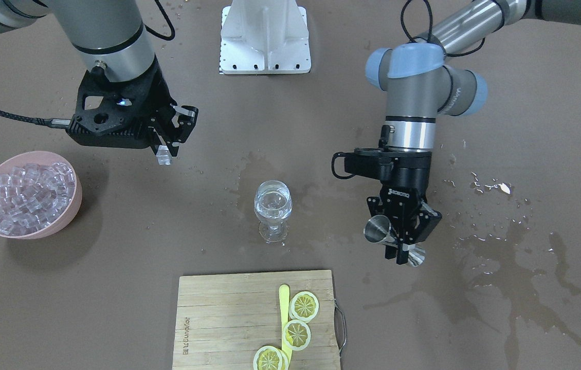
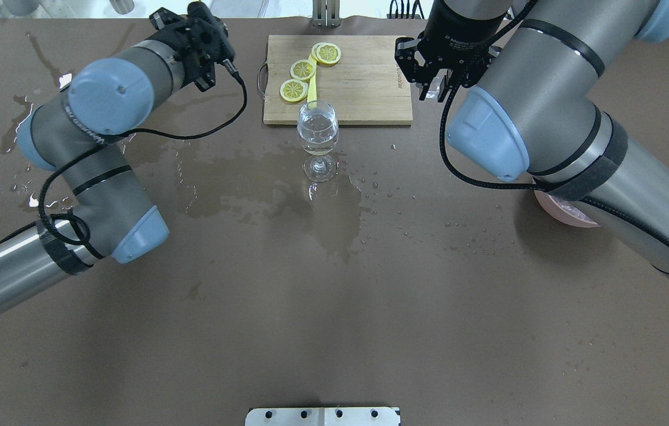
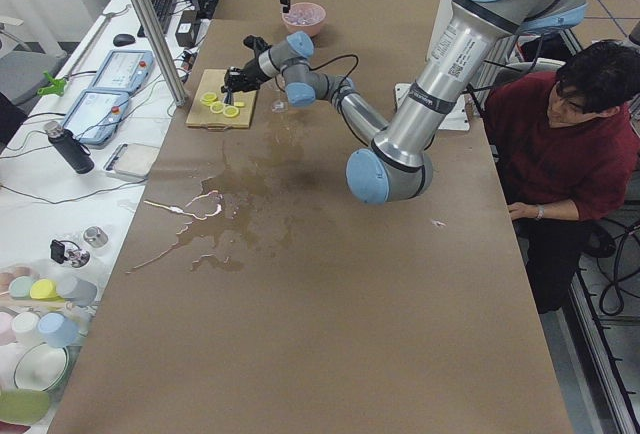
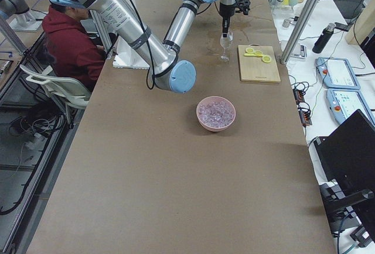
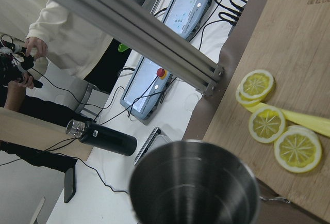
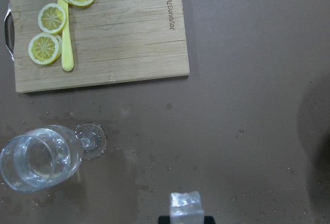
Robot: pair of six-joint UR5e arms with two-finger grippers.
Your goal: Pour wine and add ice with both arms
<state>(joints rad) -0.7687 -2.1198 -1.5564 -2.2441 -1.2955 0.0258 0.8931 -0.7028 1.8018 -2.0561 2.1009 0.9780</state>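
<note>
Wine (image 1: 272,201) sits in the stemmed glass (image 1: 272,234), between the two claws. Left gripper (image 1: 399,247) clamps an empty-looking jigger (image 1: 377,229). Right gripper (image 1: 167,148) pinches one ice cube (image 1: 163,155), short of the glass and not yet dropped in.

Even overhead light casts soft shadows on the table (image 1: 115,288), with white glare on the puddle (image 1: 500,187).
</note>
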